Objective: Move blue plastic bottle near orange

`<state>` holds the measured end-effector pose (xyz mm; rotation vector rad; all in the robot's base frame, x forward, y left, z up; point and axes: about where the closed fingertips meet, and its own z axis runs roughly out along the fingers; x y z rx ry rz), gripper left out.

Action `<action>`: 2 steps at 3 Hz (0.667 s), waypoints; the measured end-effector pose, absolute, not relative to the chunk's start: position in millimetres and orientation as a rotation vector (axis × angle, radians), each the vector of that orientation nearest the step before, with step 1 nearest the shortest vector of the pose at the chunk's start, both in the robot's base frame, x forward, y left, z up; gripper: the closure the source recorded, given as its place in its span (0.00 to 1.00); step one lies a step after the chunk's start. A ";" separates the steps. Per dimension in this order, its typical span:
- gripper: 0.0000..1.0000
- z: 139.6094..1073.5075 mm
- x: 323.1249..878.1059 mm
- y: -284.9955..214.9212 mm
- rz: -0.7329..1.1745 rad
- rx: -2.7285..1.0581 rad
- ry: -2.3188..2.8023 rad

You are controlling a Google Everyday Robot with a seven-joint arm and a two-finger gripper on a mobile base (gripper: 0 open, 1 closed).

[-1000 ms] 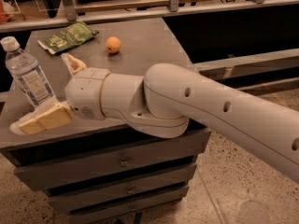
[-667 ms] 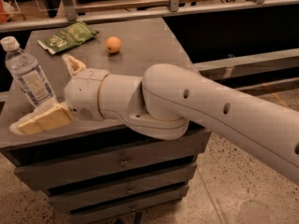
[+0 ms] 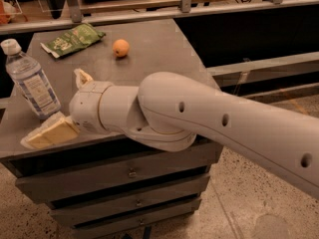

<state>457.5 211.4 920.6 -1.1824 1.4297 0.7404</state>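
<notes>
The blue plastic bottle point(image 3: 29, 78) stands upright with its white cap on, at the left edge of the grey cabinet top point(image 3: 159, 49). The orange point(image 3: 120, 48) lies toward the back middle of the top, well apart from the bottle. My gripper point(image 3: 56, 107) is low over the top's front left, just right of the bottle's base. It is open. One cream finger point(image 3: 47, 133) reaches past the front of the bottle and the other finger point(image 3: 82, 76) points toward the back. It holds nothing.
A flat green snack bag point(image 3: 72, 39) lies at the back left, left of the orange. My thick white arm point(image 3: 214, 118) crosses the front right of the top. Drawers are below, and a railing and dark shelf are behind.
My gripper has dipped very slightly beside the bottle. The bottle, orange and bag have not moved.
</notes>
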 end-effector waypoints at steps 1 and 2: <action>0.00 909.2 477.7 219.0 0.706 -1.175 1.440; 0.00 893.9 499.0 233.6 0.710 -1.168 1.435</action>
